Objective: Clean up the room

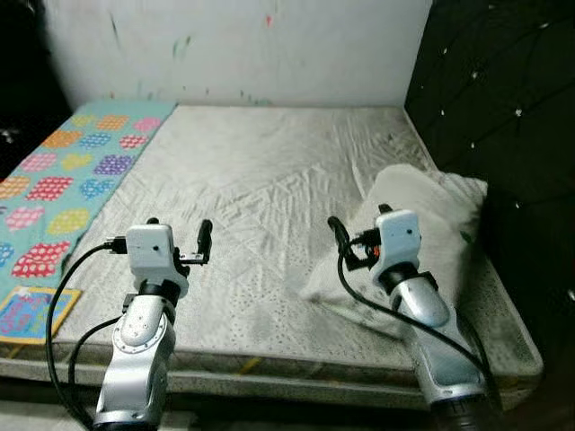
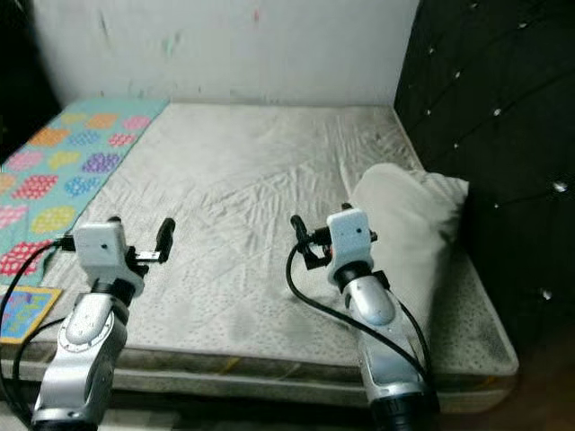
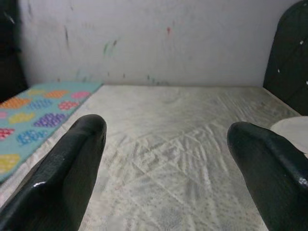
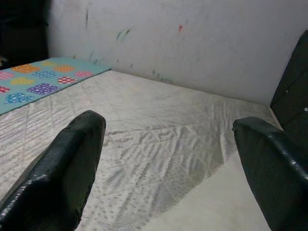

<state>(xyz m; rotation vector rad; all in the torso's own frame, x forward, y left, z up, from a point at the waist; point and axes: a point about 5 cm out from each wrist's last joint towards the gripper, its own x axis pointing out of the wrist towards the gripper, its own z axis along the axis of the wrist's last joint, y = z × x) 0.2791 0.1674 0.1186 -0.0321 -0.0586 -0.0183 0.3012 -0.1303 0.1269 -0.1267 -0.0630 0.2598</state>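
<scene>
A pale grey-white pillow (image 1: 422, 229) lies on the bed (image 1: 260, 180) at its right side, close against the black tufted headboard (image 1: 503, 117), rumpled and tilted so one end rises toward the headboard. The bed carries a wrinkled, dotted whitish sheet that shows grey smudges. A turquoise blanket (image 1: 63, 175) with bright patterned patches lies flat along the bed's left edge, reaching back to the wall.

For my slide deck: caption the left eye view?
Both open grippers, left and right, raised above a bare mattress; pillow at right.
</scene>
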